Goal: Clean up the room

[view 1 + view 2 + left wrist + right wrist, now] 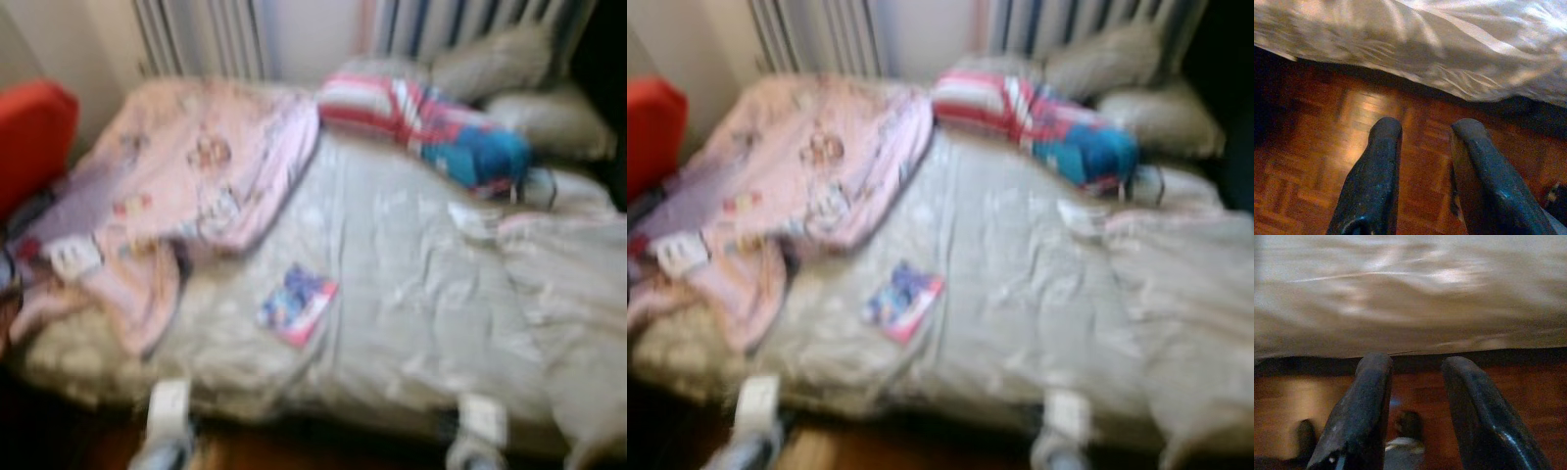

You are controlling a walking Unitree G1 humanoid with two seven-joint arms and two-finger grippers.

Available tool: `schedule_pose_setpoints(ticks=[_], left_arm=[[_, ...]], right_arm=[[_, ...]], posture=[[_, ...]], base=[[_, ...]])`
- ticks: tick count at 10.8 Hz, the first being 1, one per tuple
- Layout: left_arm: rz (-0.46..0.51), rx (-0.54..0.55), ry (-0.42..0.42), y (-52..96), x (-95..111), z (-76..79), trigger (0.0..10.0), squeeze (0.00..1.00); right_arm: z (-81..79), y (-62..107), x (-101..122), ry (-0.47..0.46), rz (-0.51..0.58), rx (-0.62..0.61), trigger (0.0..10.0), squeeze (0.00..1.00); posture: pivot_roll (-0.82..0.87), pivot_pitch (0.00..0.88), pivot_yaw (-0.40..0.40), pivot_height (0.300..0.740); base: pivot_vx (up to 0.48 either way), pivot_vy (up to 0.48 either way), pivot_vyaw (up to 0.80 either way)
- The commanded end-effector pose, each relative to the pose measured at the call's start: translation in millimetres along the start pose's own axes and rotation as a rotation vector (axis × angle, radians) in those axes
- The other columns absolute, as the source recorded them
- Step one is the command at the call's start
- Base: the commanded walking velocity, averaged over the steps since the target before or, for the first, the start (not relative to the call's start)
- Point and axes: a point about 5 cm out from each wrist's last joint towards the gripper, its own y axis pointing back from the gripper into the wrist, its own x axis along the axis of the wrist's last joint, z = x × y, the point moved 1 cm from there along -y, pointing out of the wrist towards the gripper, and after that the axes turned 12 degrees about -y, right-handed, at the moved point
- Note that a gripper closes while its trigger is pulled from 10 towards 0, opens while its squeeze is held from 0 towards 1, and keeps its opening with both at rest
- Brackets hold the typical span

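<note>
Booklet [297, 305] lies on grey duvet [411, 294]; left gripper [1425, 129] and right gripper [1414, 363] spread.

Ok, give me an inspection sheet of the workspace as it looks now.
Surface: bed, rumpled pale duvet.
Job's things: pink blanket bunched on bed's left; booklet lying mid-bed; striped bundle near pillows.
Clutter: small white item on duvet, too blurred to identify.
Grippers: left gripper and right gripper open, high over wood floor at bed's edge.
Cables: nothing seen.
Surroundings: red chair on left, curtains behind.
</note>
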Motion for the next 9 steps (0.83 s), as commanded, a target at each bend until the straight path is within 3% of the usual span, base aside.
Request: schedule_pose_setpoints(ticks=[1,3,5,8,9], left_arm=[[-0.012,-0.006,0.005,0.5,-3,2.2,10.0,0.00],[-0.015,-0.006,0.008,0.6,-4,3.0,10.0,0.00],[-0.014,-0.007,0.010,0.7,-4,3.4,10.0,0.00],[-0.013,-0.004,0.005,0.5,-3,3.2,10.0,0.00],[-0.016,-0.005,-0.010,0.6,-4,3.4,10.0,0.00]], right_arm=[[12.0,2.6,-5,0.008,-0.020,-0.027,10.0,0.00],[11.2,3.3,-9,0.017,-0.039,-0.024,10.0,0.00],[-4.3,0.6,-6,0.011,-0.029,0.012,10.0,0.00],[-7.9,-0.1,-6,0.022,-0.035,0.025,10.0,0.00],[-6.2,0.1,-6,0.014,-0.037,0.015,10.0,0.00]], posture=[[0.06,0.091,0.037,0.740],[0.06,0.087,0.036,0.740],[0.07,0.081,0.037,0.740],[0.07,0.091,0.036,0.740],[0.07,0.093,0.037,0.740]], base=[[0.000,0.401,0.00],[0.000,0.399,0.00],[0.000,0.401,0.00],[0.000,0.369,0.00],[0.000,0.000,0.00]])
